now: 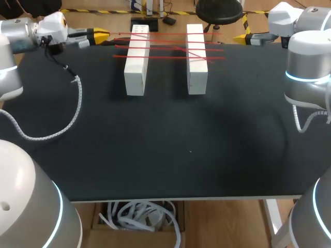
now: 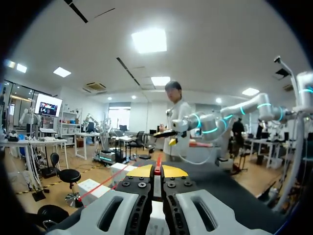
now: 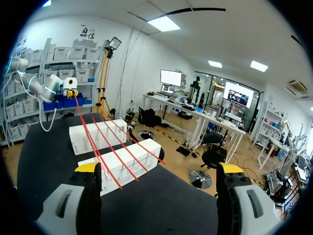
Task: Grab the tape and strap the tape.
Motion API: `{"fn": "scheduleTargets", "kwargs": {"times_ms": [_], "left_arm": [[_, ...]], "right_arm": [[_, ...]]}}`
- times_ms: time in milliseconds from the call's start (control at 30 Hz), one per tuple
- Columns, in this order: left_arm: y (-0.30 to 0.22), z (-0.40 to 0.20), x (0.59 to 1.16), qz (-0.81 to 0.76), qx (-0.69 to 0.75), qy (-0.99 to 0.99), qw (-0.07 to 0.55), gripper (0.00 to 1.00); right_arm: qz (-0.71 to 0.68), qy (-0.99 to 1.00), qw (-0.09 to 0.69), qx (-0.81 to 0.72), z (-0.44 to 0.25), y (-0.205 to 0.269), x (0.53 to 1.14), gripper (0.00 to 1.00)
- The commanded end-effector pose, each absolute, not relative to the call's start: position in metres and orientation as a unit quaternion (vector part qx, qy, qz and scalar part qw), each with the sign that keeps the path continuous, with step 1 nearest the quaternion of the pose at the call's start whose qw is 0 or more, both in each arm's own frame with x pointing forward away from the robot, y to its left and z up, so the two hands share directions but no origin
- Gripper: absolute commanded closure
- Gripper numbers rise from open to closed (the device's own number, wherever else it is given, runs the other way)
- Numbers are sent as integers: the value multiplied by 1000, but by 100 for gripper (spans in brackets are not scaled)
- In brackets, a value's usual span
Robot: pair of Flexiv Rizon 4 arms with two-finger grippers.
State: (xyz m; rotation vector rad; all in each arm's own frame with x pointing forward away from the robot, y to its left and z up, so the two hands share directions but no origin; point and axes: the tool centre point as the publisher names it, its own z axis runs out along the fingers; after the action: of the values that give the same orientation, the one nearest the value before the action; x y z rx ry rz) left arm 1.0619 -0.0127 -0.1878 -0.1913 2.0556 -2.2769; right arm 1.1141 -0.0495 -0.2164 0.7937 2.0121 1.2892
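Two long white blocks (image 1: pixel 136 62) (image 1: pixel 197 59) lie side by side at the far end of the black table. Red tape (image 1: pixel 170 47) runs across both in several strands, some crossing. My left gripper (image 1: pixel 103 36) hangs at the far left of the blocks, shut on the tape's end; in its wrist view the red tape (image 2: pixel 157 165) is pinched between the yellow tips of my left gripper (image 2: pixel 156 171). My right gripper (image 1: pixel 242 39) hangs to the right of the blocks, open and holding nothing. Its wrist view shows my right gripper (image 3: pixel 159 169) wide apart, with the blocks (image 3: pixel 122 161) and tape (image 3: pixel 105 147) ahead.
A white coiled cable (image 1: pixel 77 103) from my left arm trails over the table's left part. The black table top (image 1: pixel 181 144) stretches from the blocks to the near edge.
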Motion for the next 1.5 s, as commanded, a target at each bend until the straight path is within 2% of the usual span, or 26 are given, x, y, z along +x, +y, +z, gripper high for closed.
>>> {"fn": "scheduleTargets", "kwargs": {"times_ms": [33,400,767,900,1167,1500], "left_arm": [[-14,-172,1058,-749,-61,659,31,100],[-23,-146,1057,-774,-39,632,-4,100],[-37,-118,1063,-801,-42,597,-11,100],[-44,-111,1065,-802,-48,596,4,100],[-57,-111,1064,-800,-68,597,11,100],[-79,-118,1062,-799,-78,597,-9,100]], "right_arm": [[487,761,307,300,-216,-50,1114,0],[487,761,307,300,-216,-50,1114,0],[487,761,307,300,-216,-50,1114,0],[487,761,307,300,-216,-50,1114,0],[487,761,307,300,-216,-50,1114,0],[487,761,307,300,-216,-50,1114,0]]}}
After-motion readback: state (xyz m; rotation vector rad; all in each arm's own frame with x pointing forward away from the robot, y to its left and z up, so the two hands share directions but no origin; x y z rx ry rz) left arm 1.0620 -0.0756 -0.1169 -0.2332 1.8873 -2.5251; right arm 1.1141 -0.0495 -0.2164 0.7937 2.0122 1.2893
